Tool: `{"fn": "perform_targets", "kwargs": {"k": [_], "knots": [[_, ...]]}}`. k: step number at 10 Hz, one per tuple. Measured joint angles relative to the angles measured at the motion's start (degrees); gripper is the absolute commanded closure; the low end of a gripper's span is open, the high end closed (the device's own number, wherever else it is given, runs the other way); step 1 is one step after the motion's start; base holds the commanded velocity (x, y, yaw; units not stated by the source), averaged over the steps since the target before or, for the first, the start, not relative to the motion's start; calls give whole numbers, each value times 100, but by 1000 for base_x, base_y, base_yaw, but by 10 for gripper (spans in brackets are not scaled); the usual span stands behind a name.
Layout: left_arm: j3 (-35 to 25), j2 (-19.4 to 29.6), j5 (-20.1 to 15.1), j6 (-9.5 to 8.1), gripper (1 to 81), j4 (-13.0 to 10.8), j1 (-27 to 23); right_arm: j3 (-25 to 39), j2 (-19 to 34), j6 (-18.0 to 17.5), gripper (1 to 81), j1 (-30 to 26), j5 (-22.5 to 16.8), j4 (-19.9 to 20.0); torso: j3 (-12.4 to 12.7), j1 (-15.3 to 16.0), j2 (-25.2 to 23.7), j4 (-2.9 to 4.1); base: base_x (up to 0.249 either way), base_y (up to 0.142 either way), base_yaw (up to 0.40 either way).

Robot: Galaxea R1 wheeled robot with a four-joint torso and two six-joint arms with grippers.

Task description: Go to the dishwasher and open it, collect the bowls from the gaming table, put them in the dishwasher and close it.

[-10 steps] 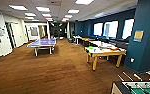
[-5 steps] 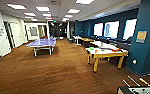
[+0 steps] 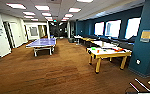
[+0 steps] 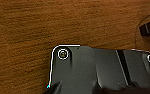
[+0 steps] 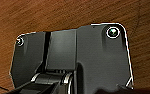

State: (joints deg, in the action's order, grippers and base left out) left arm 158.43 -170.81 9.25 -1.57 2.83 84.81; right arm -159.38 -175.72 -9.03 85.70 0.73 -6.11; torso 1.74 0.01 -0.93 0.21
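The gaming table (image 3: 108,53), with a white top and yellow legs and edging, stands ahead to the right in the head view, beside a teal wall. A small lime-green bowl (image 3: 93,48) sits at its near left end, among other small red and green things too blurred to name. The dishwasher is out of view. Both wrist views look down on brown floor (image 4: 28,30) (image 5: 28,15) past my dark plates; nothing of the task lies under either arm.
A blue table-tennis table (image 3: 42,43) stands ahead to the left, with open brown floor (image 3: 53,72) between it and the gaming table. More tables (image 3: 87,39) line the windows at the right. The teal wall's corner (image 3: 147,42) juts out near right, with pale thin bars (image 3: 142,85) below it.
The whole head picture has shifted slightly, so the camera has moved a little. The tables stand where they were.
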Motion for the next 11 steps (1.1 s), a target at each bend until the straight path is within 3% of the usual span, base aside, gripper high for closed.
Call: {"fn": "perform_targets", "kwargs": {"k": [11], "knots": [[9,-13,2,1,10,0,28,-5,2,0,10,13,17,0,0,-3,-2,0,182,6,0]]}}
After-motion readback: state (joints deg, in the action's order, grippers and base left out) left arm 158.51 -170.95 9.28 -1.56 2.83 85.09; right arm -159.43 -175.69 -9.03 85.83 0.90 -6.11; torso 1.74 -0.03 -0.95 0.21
